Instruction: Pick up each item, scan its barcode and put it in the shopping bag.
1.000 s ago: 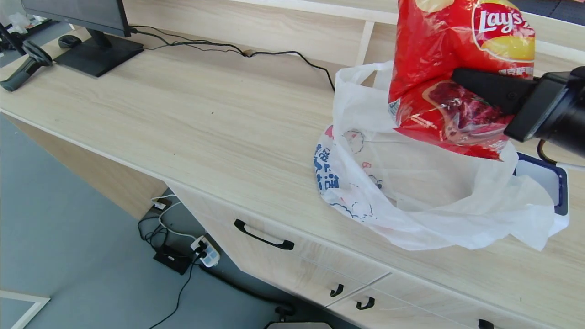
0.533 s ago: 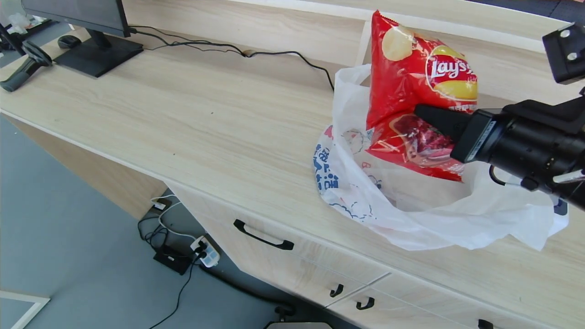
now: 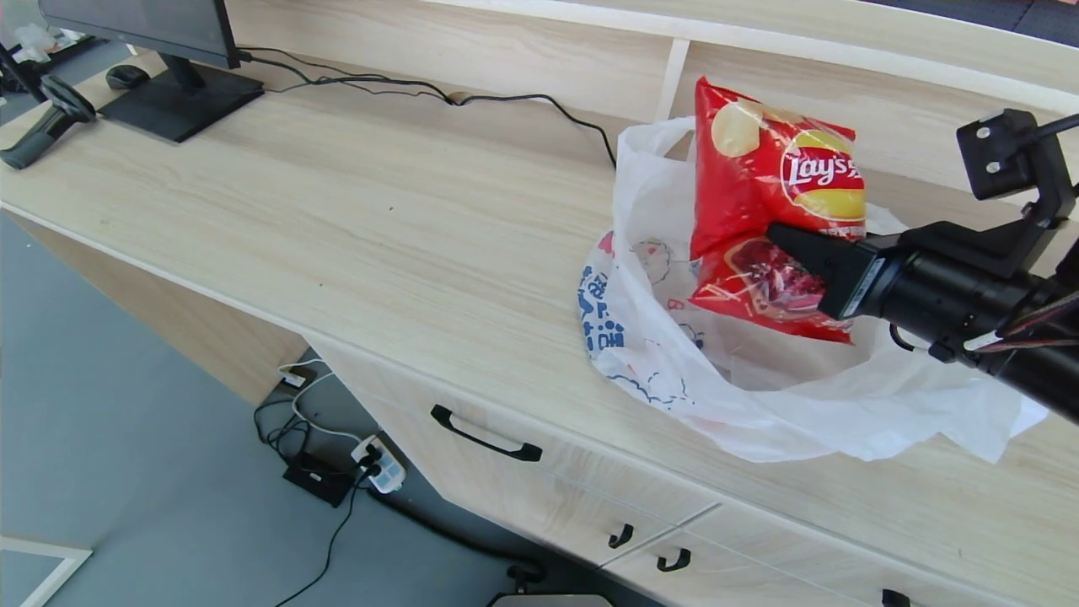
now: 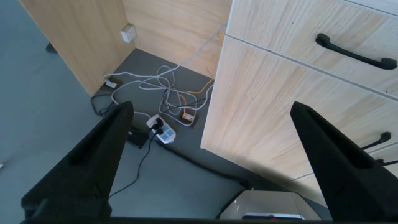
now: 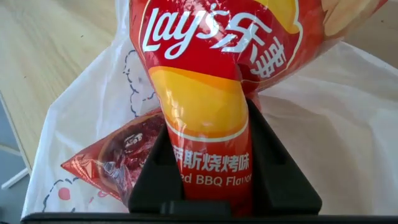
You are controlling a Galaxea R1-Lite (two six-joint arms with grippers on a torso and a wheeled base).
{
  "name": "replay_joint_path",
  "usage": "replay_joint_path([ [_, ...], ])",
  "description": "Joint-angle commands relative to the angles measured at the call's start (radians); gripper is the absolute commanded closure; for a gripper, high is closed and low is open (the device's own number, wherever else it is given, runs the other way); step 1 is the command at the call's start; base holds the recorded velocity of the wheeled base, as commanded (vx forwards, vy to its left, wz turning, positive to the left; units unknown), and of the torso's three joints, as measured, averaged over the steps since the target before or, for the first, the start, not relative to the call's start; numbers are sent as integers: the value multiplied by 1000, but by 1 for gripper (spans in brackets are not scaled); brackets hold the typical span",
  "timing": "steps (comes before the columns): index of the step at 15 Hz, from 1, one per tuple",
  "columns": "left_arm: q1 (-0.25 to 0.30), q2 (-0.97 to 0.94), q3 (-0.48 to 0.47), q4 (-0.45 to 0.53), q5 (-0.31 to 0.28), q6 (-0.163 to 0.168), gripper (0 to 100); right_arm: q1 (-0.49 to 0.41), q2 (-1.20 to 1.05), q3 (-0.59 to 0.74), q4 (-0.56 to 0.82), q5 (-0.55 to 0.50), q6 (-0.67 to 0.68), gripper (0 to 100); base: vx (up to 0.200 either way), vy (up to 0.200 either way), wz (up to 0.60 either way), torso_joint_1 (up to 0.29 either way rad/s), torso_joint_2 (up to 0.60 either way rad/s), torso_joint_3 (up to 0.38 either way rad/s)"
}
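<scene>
Right gripper, jaws clamped across the lower middle of the chip bag. The chip bag hangs upright, its bottom edge at the open mouth of the shopping bag, which slumps on the counter. Left gripper, jaws apart and empty, is low beside the drawers. Judged step: bagging. It is best done by lowering straight through the mouth's centre, clear of the limp rim, and letting go only once the bottom rests inside. Count: one chip bag, one shopping bag, one monitor, one handheld scanner.
</scene>
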Motion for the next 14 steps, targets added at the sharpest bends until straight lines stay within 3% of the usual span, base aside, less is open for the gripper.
replay_joint_path([
  [1, 0, 2, 0, 0, 0, 0, 0, 2, -6, 15, -12, 24, -25, 100, 0, 0, 0, 0, 0, 0],
  [7, 0, 2, 0, 0, 0, 0, 0, 10, -63, 160, -14, 28, -66, 100, 0, 0, 0, 0, 0, 0],
  [8, 0, 2, 0, 0, 0, 2, 0, 10, -62, 160, -14, 28, -66, 0, 0, 0, 0, 0, 0, 0],
  [14, 0, 2, 0, 0, 0, 2, 0, 10, -68, 149, -43, 25, -92, 0, 0, 0, 0, 0, 0, 0],
])
